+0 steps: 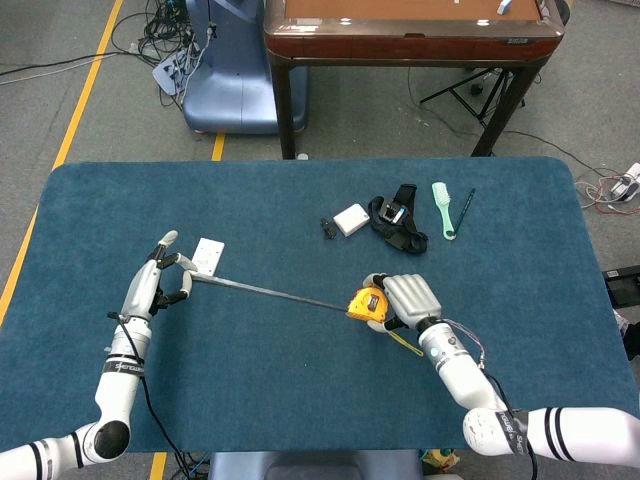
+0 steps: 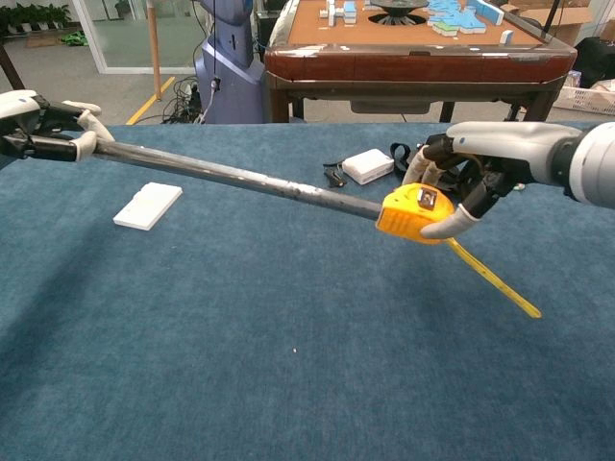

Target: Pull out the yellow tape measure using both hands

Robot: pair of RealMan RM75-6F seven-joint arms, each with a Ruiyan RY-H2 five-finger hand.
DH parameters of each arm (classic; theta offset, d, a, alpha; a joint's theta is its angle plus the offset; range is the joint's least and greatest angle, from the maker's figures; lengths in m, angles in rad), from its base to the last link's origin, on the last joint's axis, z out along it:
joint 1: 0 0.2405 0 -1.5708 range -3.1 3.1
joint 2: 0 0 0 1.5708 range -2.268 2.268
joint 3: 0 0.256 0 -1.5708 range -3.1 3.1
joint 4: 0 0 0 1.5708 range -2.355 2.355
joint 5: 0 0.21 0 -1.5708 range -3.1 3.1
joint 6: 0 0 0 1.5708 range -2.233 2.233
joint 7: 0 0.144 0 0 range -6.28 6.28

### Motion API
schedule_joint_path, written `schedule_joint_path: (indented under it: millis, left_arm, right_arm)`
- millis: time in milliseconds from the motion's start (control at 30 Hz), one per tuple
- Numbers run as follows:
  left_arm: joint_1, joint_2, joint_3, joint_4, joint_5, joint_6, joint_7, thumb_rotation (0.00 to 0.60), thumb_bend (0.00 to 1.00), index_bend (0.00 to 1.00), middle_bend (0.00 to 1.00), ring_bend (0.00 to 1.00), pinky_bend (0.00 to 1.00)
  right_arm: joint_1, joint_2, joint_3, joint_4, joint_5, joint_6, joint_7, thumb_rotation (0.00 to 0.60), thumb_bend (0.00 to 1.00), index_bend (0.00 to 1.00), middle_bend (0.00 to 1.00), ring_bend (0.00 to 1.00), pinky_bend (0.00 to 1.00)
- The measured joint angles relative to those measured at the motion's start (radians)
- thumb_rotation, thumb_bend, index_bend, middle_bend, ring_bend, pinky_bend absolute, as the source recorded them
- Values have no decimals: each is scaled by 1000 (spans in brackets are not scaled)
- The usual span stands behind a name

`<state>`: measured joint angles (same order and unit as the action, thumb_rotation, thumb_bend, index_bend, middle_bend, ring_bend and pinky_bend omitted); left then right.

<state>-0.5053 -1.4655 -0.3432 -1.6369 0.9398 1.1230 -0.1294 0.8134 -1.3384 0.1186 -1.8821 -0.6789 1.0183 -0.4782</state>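
The yellow tape measure case [image 1: 367,303] [image 2: 410,213] hangs above the blue table, gripped by my right hand [image 1: 408,299] [image 2: 480,165]. A long dark blade [image 1: 270,292] [image 2: 240,179] runs out of the case toward the left. My left hand [image 1: 157,286] [image 2: 43,133] pinches the blade's far end over the table's left part. A yellow strap [image 1: 405,344] [image 2: 492,279] trails from under the case toward the lower right.
A flat white plate [image 1: 208,256] [image 2: 147,206] lies just under the blade near my left hand. At the back sit a small white box [image 1: 352,219] [image 2: 368,165], a black strap bundle [image 1: 396,220], a green brush [image 1: 443,208] and a pen [image 1: 464,208]. A wooden table [image 1: 410,25] stands beyond.
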Motion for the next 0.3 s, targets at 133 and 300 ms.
schedule_joint_path:
  millis: [133,300]
  left_arm:
    - [9,15,2,-1,-2,-4,-6,600,580,540,42,0,0]
    - [15,20,2,0,-5,-6,-11,600,580,540,42,0,0]
  right_arm:
    - [-22,25,-20,-7,-22,-4,22,600,820,727,693,644,366]
    - [-37,38,-31,-8,-41,-14,44,600,821,727,694,644,366]
